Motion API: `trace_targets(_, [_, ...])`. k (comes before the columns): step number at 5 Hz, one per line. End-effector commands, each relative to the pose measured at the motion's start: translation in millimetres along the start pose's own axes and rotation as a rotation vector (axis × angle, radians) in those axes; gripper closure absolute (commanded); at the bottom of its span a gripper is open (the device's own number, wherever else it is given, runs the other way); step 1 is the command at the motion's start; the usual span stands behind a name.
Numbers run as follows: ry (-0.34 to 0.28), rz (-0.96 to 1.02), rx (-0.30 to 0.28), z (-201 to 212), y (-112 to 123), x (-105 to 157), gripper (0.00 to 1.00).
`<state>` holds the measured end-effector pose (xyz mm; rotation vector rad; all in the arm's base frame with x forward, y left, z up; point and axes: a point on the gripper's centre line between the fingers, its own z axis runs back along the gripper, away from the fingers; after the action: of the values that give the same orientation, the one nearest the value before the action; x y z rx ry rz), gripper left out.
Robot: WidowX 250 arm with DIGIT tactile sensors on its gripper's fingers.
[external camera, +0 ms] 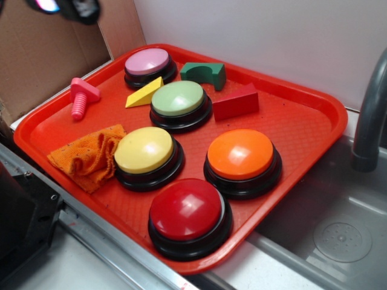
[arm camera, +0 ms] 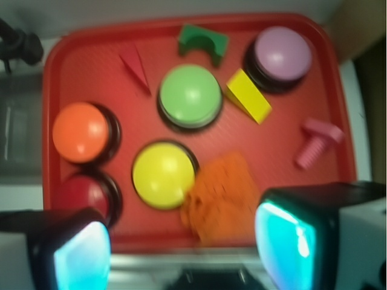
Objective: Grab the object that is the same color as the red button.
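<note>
On the far side of the red tray [external camera: 302, 130], the red wedge block [external camera: 236, 102] lies just beside the green button [external camera: 179, 99] and near the green arch block [external camera: 204, 73], well apart from the gripper [arm camera: 181, 241], which hangs high above the tray's opposite edge with its two fingers [arm camera: 81, 254] spread wide and nothing between them. From the wrist view the wedge [arm camera: 136, 66] looks like a narrow triangle, its long axis running diagonally, the thin tip toward the green button. It lies on its side with a flat triangular face up. The red button [external camera: 187, 211] sits at the tray's near edge beside the orange button [external camera: 240, 154]. Beside the tray are a steel sink [external camera: 338, 235], a white wall and cardboard.
</note>
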<state>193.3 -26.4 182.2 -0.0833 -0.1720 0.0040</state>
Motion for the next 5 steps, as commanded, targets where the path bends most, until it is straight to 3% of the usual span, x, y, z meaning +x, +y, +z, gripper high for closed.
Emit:
trace_targets(1, [-0.085, -0.051, -0.02, -30.5, -18.4, 60.1, 0.0])
trace_targets(3, [-0.065, -0.119, -0.044, -98.8, -47.3, 104.5, 0.0])
trace_targets(5, [-0.005, -0.137, 0.04, -149.1, -45.5, 123.1, 0.0])
